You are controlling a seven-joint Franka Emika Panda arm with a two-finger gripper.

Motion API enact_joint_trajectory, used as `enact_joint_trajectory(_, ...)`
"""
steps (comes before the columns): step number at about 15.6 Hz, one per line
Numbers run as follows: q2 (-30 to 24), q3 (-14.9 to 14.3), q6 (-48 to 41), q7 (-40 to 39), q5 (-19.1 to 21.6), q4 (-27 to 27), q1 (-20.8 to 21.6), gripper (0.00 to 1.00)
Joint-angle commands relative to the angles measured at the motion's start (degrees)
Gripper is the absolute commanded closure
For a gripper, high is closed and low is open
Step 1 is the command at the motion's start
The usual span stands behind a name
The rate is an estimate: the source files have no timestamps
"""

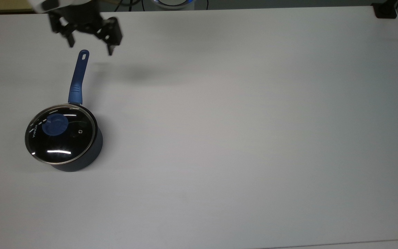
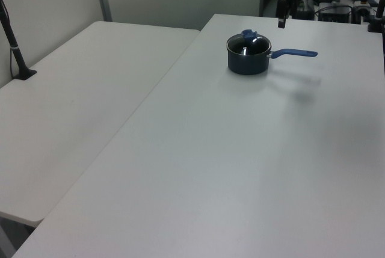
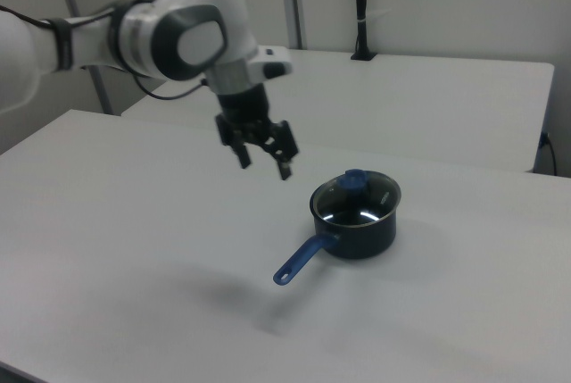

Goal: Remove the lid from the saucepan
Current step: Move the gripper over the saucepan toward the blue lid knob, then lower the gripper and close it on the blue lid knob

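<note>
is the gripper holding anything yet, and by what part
Nothing is held. The gripper hangs in the air with its jaws open and empty, near the end of the saucepan handle; the lid sits on the pan.

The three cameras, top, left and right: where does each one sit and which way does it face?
Top view: overhead, looking straight down on the white table; the black two-finger tool hangs near the top edge.
Left view: raised, beyond the table's end, facing the small dark grey-blue saucepan; one tool finger shows.
Right view: raised on the opposite side; the white arm and open tool show.
All share the saucepan and its clear glass lid with a blue knob.
</note>
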Motion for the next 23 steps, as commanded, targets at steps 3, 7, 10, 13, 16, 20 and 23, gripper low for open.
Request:
enact_joint_trajectory(3, 13.9, 0.1, 3.7, -2.3, 1.5, 12.5, -4.5, 0.0)
enact_joint_trajectory(7, 17.1, 0.0, 14.0, -1.4, 8.5, 13.6, -4.6, 0.0)
enact_joint_trajectory(10, 19.6, 0.0, 17.7, -0.1, 9.2, 13.8, -5.2, 0.0)
enact_joint_trajectory(13, 21.2, 0.0, 22.1, -0.1, 9.3, 13.8, -6.5, 0.0)
enact_joint_trajectory(16, 22.0, 0.1, 23.6, 0.0, 9.3, 13.7, -6.7, 0.0)
enact_joint_trajectory(20, 23.0, 0.5, 25.4, 1.9, 9.3, 13.7, -6.4, 0.0)
enact_joint_trajectory(23, 23.1, 0.5, 27.0, 2.4, 8.8, 13.5, -6.4, 0.06)
